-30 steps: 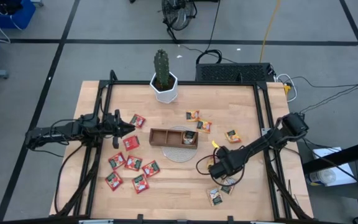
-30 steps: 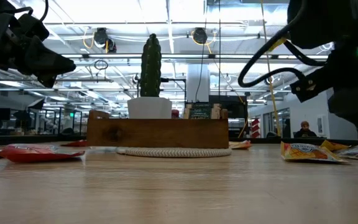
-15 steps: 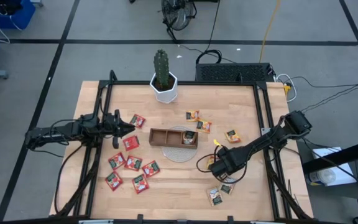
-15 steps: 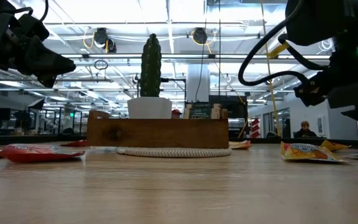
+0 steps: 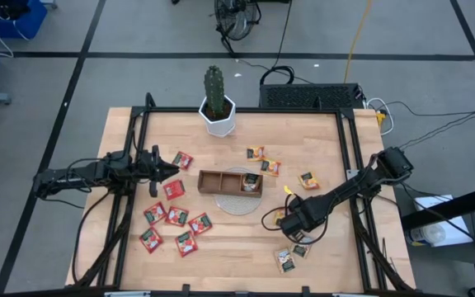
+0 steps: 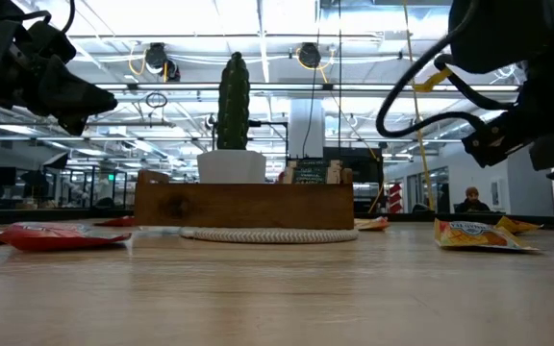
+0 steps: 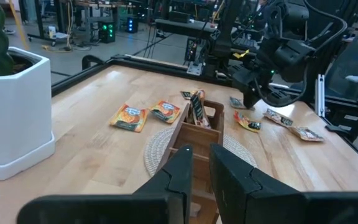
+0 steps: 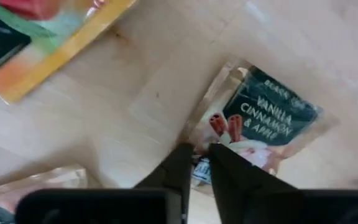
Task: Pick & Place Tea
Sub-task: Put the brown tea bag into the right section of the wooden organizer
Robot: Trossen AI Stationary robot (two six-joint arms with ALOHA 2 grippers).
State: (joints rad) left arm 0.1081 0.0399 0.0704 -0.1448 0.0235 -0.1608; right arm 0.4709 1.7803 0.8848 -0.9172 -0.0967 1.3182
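Right wrist view: right gripper [image 8: 199,163] pinches the grey-white tea sachet [image 8: 263,124] edge.

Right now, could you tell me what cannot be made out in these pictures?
- Right wrist view: the right end effector pinches the vanilla sachet by its edge, but whether it has left the table is unclear; in the high view the arm covers it.
- Low view: the tray wall hides the lower part of its contents, and the right edge cuts off that arm.
- High view: the print on the red sachets is too small to read.
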